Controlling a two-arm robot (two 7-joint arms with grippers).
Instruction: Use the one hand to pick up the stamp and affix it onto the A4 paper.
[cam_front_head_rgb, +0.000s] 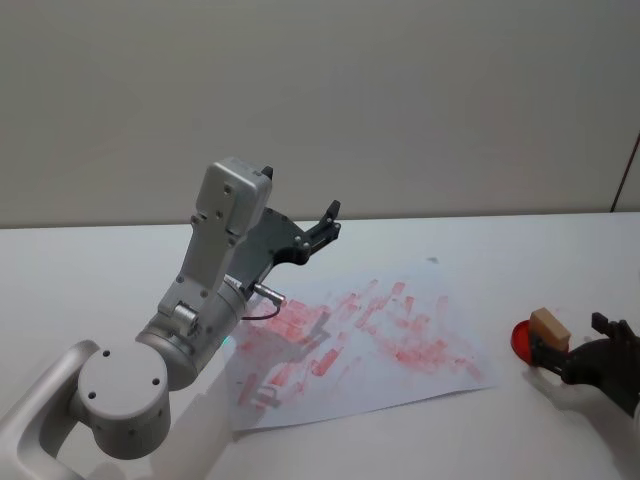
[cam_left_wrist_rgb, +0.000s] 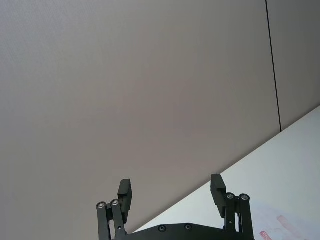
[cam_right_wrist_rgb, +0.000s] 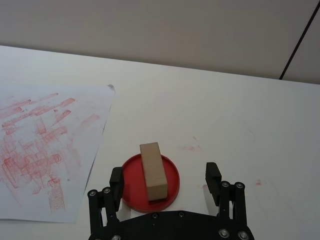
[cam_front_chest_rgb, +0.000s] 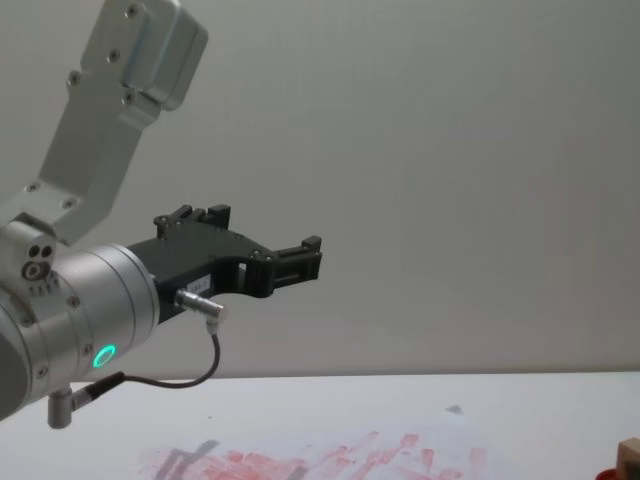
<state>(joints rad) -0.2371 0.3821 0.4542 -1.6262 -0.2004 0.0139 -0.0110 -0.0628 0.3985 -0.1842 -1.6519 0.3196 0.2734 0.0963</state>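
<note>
The stamp (cam_right_wrist_rgb: 153, 171), a light-brown wooden block, stands on a round red ink pad (cam_right_wrist_rgb: 172, 187) to the right of the A4 paper (cam_front_head_rgb: 400, 340). In the head view the stamp (cam_front_head_rgb: 549, 327) is at the right edge. My right gripper (cam_right_wrist_rgb: 165, 181) is open, its fingers on either side of the stamp and apart from it. The right gripper (cam_front_head_rgb: 575, 355) reaches in from the right edge of the head view. The A4 paper (cam_right_wrist_rgb: 45, 145) is covered in pinkish-red prints. My left gripper (cam_left_wrist_rgb: 172, 192) is open and empty, held high above the paper's left part, also seen as the left gripper (cam_front_head_rgb: 325, 228).
The left arm's grey body (cam_front_head_rgb: 200, 300) rises over the paper's left side. White tabletop (cam_right_wrist_rgb: 240, 125) lies around the ink pad, with faint red smudges. A plain wall stands behind the table's far edge.
</note>
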